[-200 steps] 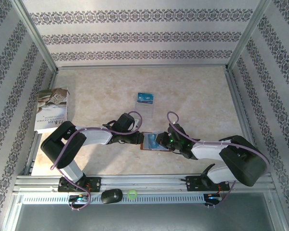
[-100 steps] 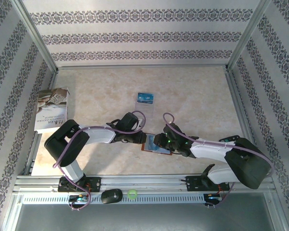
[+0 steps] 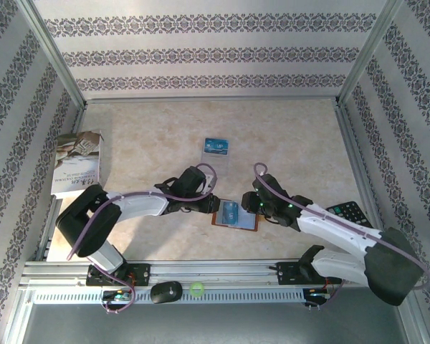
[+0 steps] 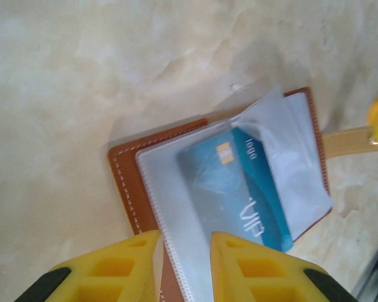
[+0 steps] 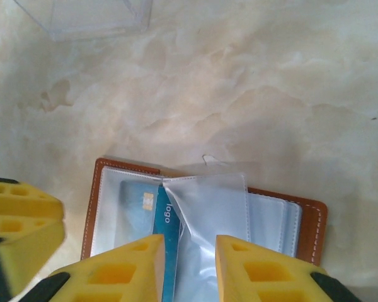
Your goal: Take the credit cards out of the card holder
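My right hand has backed off toward 3 o'clock of the card holder — a second ago it sat right over it. The holder lies open on the bench, at 6 o'clock of its middle, with the blue credit card still inside a clear sleeve. That sleeve is clear of the right fingers, which are part open and empty. My left hand, at 9 o'clock, hovers part open over the holder's edge. I reckon the card needs another try.
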